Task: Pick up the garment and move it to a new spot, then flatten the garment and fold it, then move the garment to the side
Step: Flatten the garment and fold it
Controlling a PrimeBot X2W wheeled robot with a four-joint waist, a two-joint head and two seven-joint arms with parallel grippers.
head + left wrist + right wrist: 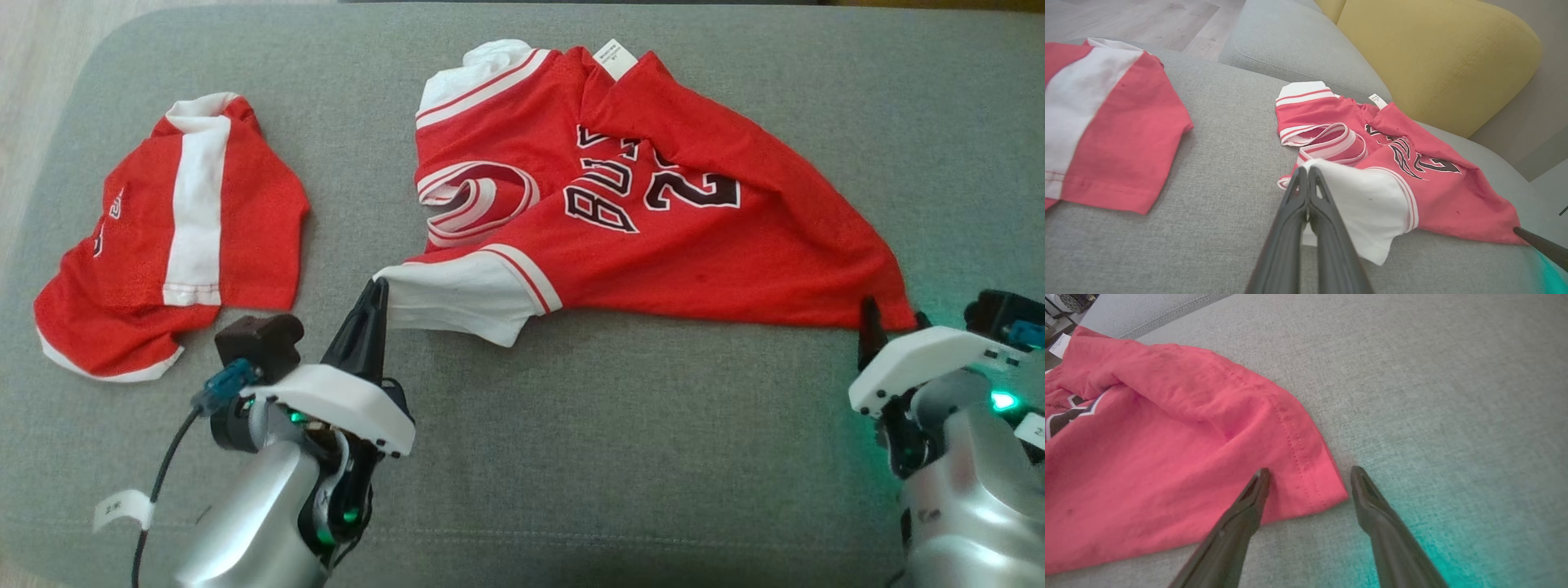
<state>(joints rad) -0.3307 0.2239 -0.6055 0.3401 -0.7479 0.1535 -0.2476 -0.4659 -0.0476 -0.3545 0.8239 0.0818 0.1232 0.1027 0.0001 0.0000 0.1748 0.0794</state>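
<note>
Finds the red basketball jersey (653, 237) lying rumpled, lettering up, across the middle of the grey sofa cushion (620, 457); has the left gripper (377, 286) pinched tight on the jersey's white sleeve at the near left edge, cloth raised a little at the tips; puts the right gripper (894, 320) at the near right hem corner, jaws wide apart, one finger over the red cloth, the other on bare cushion just beside it; places red-and-white shorts (171, 245) well apart to the left; shows a yellow cushion (1437, 53) beyond the jersey.
</note>
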